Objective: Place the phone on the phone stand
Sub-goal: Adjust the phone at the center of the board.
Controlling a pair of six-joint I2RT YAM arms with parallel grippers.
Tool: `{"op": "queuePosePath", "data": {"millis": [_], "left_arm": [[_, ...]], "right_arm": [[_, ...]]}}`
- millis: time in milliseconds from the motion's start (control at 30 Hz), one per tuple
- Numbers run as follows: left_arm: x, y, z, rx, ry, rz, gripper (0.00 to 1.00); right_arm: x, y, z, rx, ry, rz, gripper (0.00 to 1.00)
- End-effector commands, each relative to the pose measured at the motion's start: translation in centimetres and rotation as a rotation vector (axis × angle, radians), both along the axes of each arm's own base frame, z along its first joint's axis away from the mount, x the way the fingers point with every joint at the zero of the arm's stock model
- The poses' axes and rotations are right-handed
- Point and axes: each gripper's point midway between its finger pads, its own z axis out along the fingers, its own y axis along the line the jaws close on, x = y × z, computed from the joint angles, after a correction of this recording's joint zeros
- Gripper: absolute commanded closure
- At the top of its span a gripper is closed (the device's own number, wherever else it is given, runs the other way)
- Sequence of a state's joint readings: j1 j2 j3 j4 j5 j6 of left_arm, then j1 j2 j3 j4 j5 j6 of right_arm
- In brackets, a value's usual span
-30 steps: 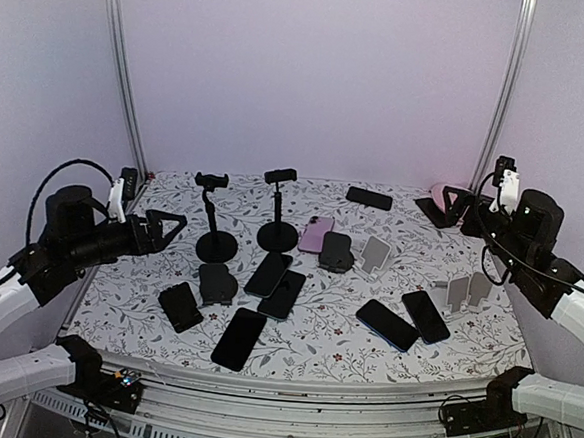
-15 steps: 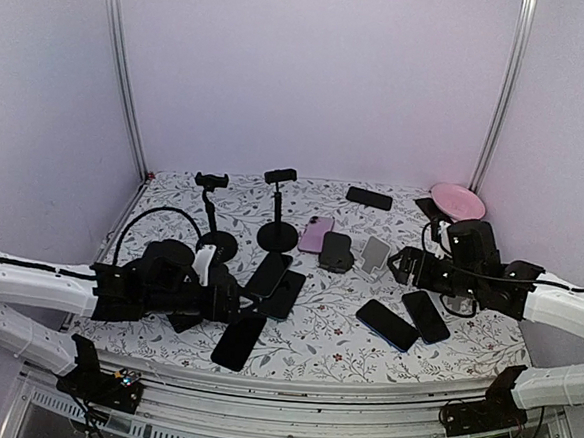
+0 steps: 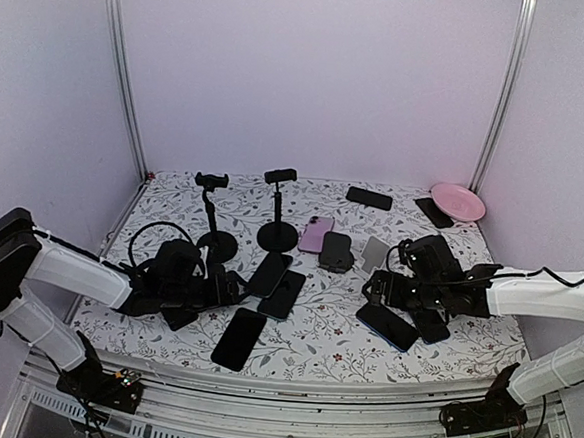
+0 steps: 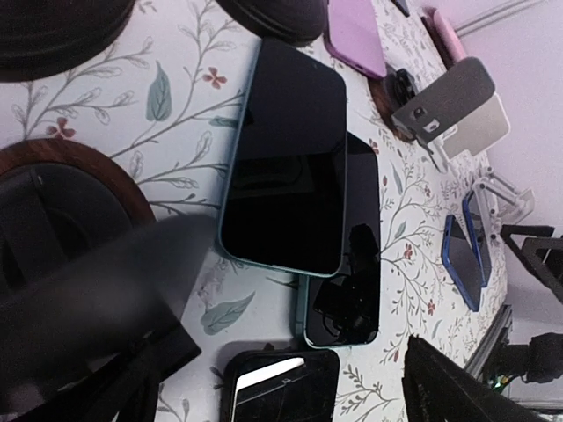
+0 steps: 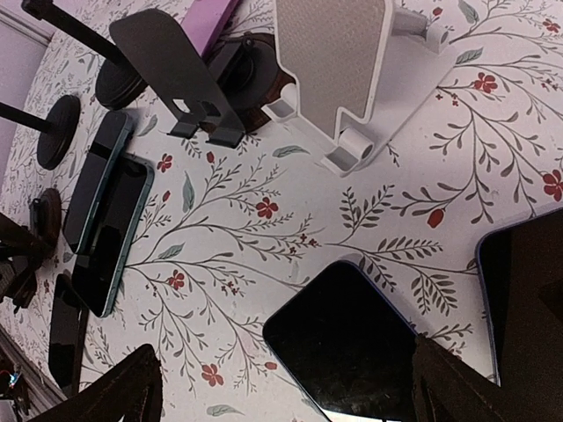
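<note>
Phone below r. tool tips (spread).

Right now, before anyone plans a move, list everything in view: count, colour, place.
pole stands: 2, black, back left of centre
folding stands: 2, one black, one grey, centre
pink phone: 1, pink, beside the black folding stand
dark phones: at least 7, black, scattered; two overlap centrally
plate: 1, pink, back right
table: 1, white floral, underneath
left gripper: 1, black, open, facing the overlapping phones
right gripper: 1, black, open, above a blue-edged phone
</note>
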State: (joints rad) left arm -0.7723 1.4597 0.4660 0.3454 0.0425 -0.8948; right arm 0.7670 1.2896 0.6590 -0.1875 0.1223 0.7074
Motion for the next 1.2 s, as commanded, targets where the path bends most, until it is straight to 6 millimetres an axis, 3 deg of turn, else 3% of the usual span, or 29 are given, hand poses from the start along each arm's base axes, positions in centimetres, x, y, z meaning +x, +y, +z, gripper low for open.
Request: {"op": "queuePosePath", "data": {"millis": [0, 133, 233, 433, 567, 733, 967, 1167], "left_arm": [[1.5, 3.3, -2.1, 0.021, 0.051, 0.098, 0.03], [2.1, 4.8, -2.8, 0.052, 0.057, 0.122, 0.03], [2.2, 4.7, -2.5, 0.064, 0.044, 0.102, 0.03], [1.6, 2.2, -0.2, 0.031, -0.011, -0.004, 0.03], [0.7, 0.4, 1.4, 0.039, -0.048, -0.065, 0.03], [-0.3, -0.2, 2.4, 0.034, -0.067, -0.097, 0.03], [-1.4, -0.8, 3.7, 0.014, -0.09, -0.118, 0.03], [-2.1, -0.5, 4.2, 0.013, -0.095, -0.11, 0.03]], "right_arm": [[1.8, 2.0, 0.0, 0.001, -0.009, 0.01, 0.01], [3.0, 3.8, -0.8, 0.003, 0.005, 0.04, 0.01], [3.3, 5.9, -1.4, 0.025, 0.018, 0.086, 0.01], [4.5, 10.1, -1.4, 0.044, 0.014, 0.142, 0.01], [5.3, 9.8, -2.2, 0.018, 0.026, 0.11, 0.01], [5.0, 5.5, -1.6, -0.087, 0.015, 0.015, 0.01], [1.2, -4.1, -2.5, -0.121, 0.059, -0.127, 0.01], [-0.5, -8.6, 0.1, -0.145, 0.023, -0.241, 0.01]]}}
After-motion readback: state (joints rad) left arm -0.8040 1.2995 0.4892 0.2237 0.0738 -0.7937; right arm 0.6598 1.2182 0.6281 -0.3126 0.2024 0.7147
